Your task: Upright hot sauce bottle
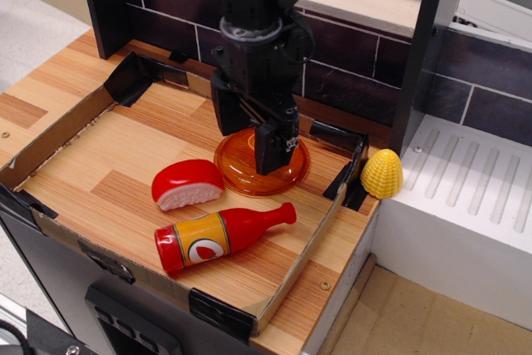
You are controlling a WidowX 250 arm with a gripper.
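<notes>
The glossy red plastic hot sauce bottle (218, 239) with its orange-yellow label band lay on its side near the front edge of the wooden table (108, 172), neck pointing right. It looked light, rigid and slick, so the wider labelled body seemed the surest place to grip. The black gripper (251, 132) hung over the orange translucent round lid (287, 174), jaws parted and empty. It hid the lid's knob and middle.
</notes>
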